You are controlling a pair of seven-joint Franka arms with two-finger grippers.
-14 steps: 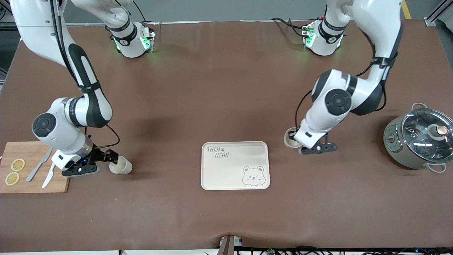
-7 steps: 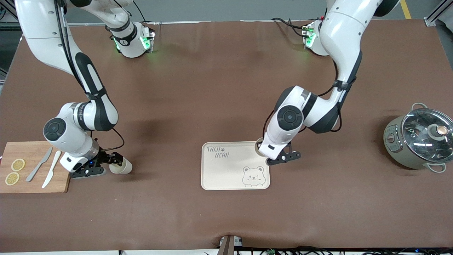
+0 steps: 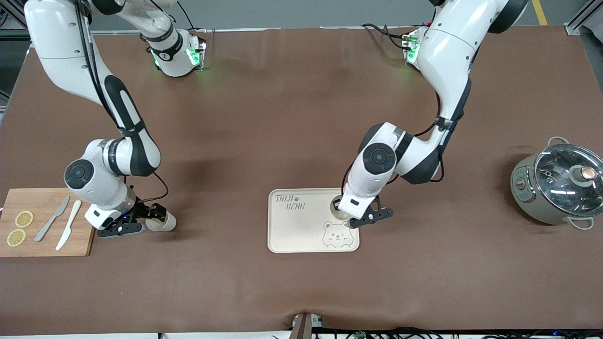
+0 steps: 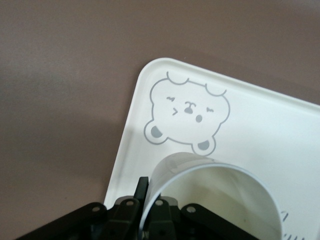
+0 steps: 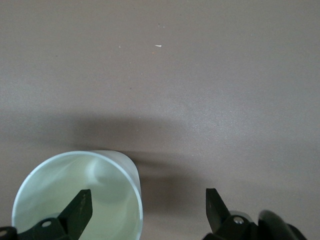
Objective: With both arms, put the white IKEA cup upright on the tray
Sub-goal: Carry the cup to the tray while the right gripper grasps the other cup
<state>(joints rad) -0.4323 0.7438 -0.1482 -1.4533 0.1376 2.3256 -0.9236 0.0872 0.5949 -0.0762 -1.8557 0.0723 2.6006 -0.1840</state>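
Just changed: I have carried the left arm's white cup [image 3: 340, 213] from the bare tablecloth at the left arm's end across onto the cream tray [image 3: 292, 235]; a second ago it was at the edge of the tray.
Left gripper [image 3: 343, 214]: over the tray's corner beside the bear-face drawing [image 3: 337, 234], fingers pinching the cup's wall, one inside the rim and one outside; the cup is upright, mouth up.
Meaning for the task: I judge this cup is about ready to be set down and let go; I cannot tell whether its base touches the tray yet.
Right gripper [image 3: 158, 220]: has crept closer to the second white cup [image 3: 161, 222], which stands on the cloth beside the cutting board; fingers spread, one inside the mouth, not yet pressed on the wall.
Around: wooden cutting board [image 3: 44, 247] with two knives [image 3: 60, 223] and lemon slices [image 3: 20, 228]; lidded pot [image 3: 556, 187] at the left arm's end.
In the way: nothing lies between the second cup and the tray.
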